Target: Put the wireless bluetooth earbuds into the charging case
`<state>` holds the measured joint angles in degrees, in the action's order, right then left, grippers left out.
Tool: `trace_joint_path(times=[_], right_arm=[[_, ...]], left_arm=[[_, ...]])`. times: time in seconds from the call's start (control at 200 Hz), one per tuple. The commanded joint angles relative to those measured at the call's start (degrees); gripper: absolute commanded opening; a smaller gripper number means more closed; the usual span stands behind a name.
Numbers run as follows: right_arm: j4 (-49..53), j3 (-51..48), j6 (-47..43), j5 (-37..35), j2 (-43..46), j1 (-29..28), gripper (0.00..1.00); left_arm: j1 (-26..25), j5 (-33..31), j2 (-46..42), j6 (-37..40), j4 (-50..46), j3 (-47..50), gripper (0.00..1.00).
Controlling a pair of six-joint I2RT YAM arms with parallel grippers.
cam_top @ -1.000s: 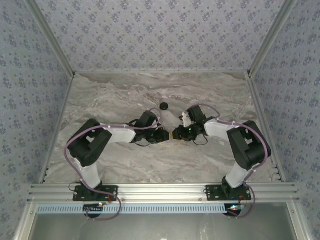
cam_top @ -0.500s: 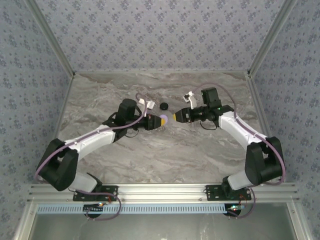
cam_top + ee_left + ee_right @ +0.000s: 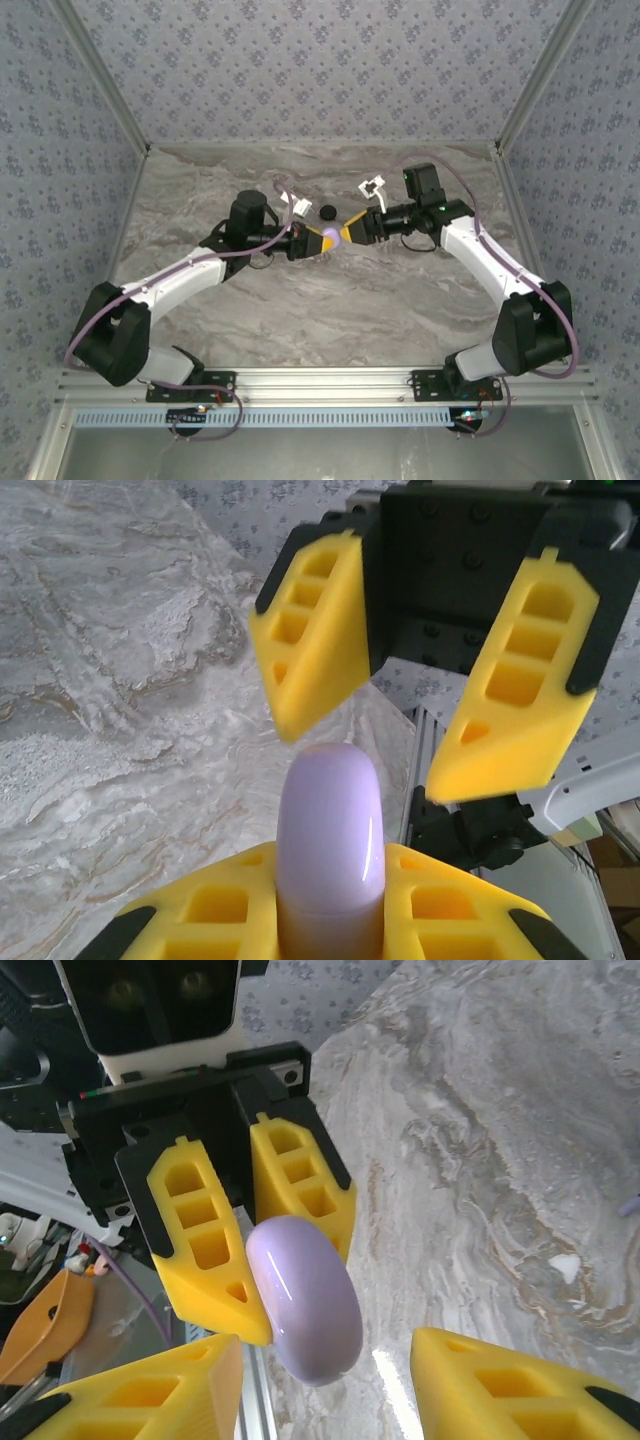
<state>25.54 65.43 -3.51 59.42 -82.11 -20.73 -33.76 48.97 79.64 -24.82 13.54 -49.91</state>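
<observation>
Left wrist view: the left fingers [image 3: 235, 905] are seen clamped on the charging case [image 3: 330, 830]. The case is gripped by its two flat faces and stands on edge. Its rounded lavender rim sticks out past the fingertips, away from the camera, and a glossy highlight is noted along the rim.

Directly opposite, the right fingers [image 3: 310, 650] are held well apart, with a clear gap between the two yellow pads. The case's rim is aimed at that gap. No contact with either pad is seen, and nothing is carried by them.

Right wrist view: the same spread pads are recorded at the two lower corners. The free end of the case hangs between and just ahead of them, with daylight on both sides. Behind the case, the left fingers are seen pressed to its faces.

Top external view: the two sets of fingers are found tip to tip near the middle of the desk [image 3: 400, 300], and the case shows as a pale spot between them. The case is held up off the marble-patterned surface and rests on nothing. A black round disc [image 3: 326, 211] lies on the desk just beyond the meeting point, apart from both sets of fingers. Both arms are stretched inward from their bases at the near rail.
</observation>
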Motion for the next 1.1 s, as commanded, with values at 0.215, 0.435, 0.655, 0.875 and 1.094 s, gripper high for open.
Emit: trace_joint_path(times=[0.215,0.435,0.655,0.875,1.094], right_arm=[[3.71,2.40,-3.37,2.63,0.25,-2.32,0.39],[3.39,4.02,-3.28,3.51,0.09,-2.82,0.30],[1.17,3.98,-1.51,3.96,0.96,-2.72,0.19],[-0.48,3.39,0.12,3.43,1.95,-2.69,0.18],[-1.16,3.39,0.94,2.90,2.09,-2.74,0.18]], left_arm=[[0.03,3.18,-3.00,2.07,1.09,-1.81,0.15],[-0.26,3.71,-2.82,2.38,1.04,-1.94,0.15],[-0.48,3.26,-2.86,2.23,1.10,-1.83,0.17],[-0.45,2.29,-3.00,1.38,2.24,-1.55,0.29],[-0.56,1.76,-3.00,0.82,3.04,-1.36,0.38]])
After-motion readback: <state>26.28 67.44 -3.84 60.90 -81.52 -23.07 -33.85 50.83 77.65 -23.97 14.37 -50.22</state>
